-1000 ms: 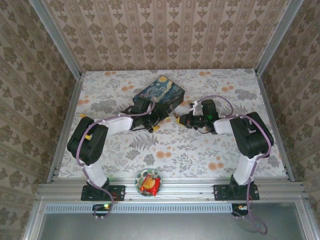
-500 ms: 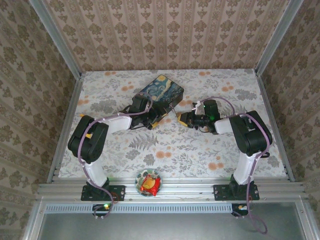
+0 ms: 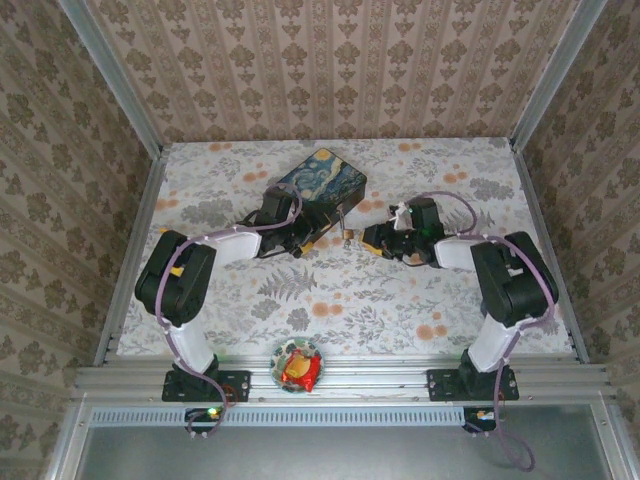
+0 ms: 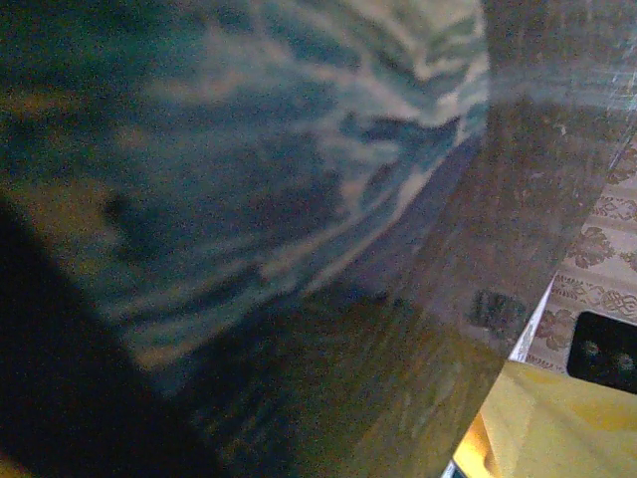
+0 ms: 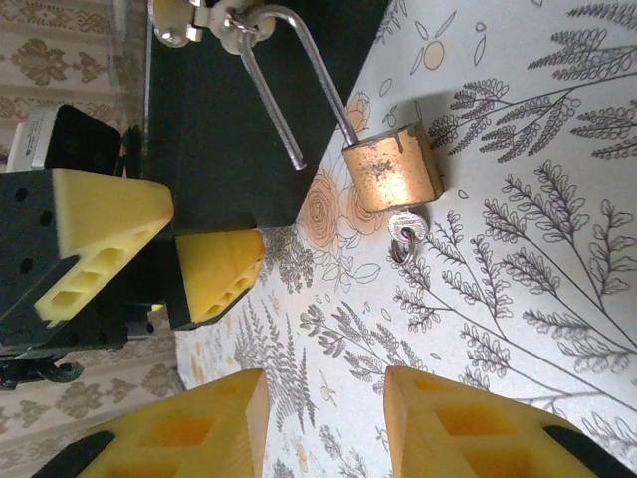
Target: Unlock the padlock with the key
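**Padlock sprung, key in the lock**

The padlock (image 5: 391, 177) lies on the counter (image 5: 537, 249), hooked to the tin (image 5: 214, 129) latch, shackle out, key (image 5: 404, 237) in. Right fingers (image 5: 468, 418) are spread and empty, near it. Left fingers (image 5: 95, 234) are at the tin, grip unclear. A nudge could reseat the shackle. Open counter lies right and near.

We take this for a robotics lab cell dressed to look like a home. The walls (image 3: 330, 70) carry damask wallpaper and the worktop (image 3: 250, 300) a floral cover, yet bare aluminium posts (image 3: 108, 75) stand in the corners and an aluminium rail (image 3: 380, 378) runs along the near edge. The left arm (image 3: 185, 285) and the right arm (image 3: 510, 285) are bolted to that rail on black bases, with purple cables (image 3: 160, 310) looped along them. From the right wrist we see the same leaf-and-flower print (image 5: 518, 249) lying flat, like a printed sheet.
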`<state>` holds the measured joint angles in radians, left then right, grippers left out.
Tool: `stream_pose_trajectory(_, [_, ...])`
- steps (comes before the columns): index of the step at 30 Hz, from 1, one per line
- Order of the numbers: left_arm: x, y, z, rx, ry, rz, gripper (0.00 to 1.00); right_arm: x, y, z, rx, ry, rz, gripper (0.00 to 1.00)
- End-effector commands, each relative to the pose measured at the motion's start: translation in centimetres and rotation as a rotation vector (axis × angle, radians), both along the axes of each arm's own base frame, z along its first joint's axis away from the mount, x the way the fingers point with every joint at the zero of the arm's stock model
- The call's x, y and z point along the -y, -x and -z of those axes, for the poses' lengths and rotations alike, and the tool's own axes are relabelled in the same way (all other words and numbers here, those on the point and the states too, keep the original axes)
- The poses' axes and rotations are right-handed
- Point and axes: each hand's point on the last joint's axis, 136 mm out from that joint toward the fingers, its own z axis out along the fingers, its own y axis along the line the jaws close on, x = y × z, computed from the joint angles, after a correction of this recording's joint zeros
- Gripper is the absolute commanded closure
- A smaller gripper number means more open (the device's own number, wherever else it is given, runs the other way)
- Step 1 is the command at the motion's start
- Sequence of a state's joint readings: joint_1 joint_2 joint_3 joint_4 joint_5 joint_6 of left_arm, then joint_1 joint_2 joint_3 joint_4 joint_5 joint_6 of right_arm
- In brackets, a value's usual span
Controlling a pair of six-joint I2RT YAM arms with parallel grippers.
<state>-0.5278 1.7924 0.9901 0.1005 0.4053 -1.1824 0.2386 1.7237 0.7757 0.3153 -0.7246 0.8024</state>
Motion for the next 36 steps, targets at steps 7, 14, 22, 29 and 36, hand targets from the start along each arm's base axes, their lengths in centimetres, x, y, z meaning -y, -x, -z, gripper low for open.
stream_pose_trajectory(7, [-4.5,0.4,-1.1,0.072,-0.28,-0.021,0.0,2.0,0.4,-1.0,0.082,0.362,-0.034,0.63])
stream_pose_trajectory(14, [-8.9,-1.5,-4.3,0.225,-0.648,-0.014,0.0,1.1,-1.2,0.6,0.096,0.629,-0.094,0.53])
stream_pose_trajectory(22, [-8.7,-4.8,-4.4,0.293,-0.821,0.101,0.0,-2.0,-2.5,2.4,0.128,0.783,-0.156,0.42])
stream_pose_trajectory(29, [-8.4,-6.0,-2.8,0.252,-0.897,0.166,0.0,-2.7,-3.4,3.3,0.148,0.863,-0.161,0.39])
stream_pose_trajectory(36, [-9.5,-5.5,-0.8,0.185,-0.928,0.182,0.0,-3.1,-4.6,4.0,0.17,0.924,-0.17,0.39])
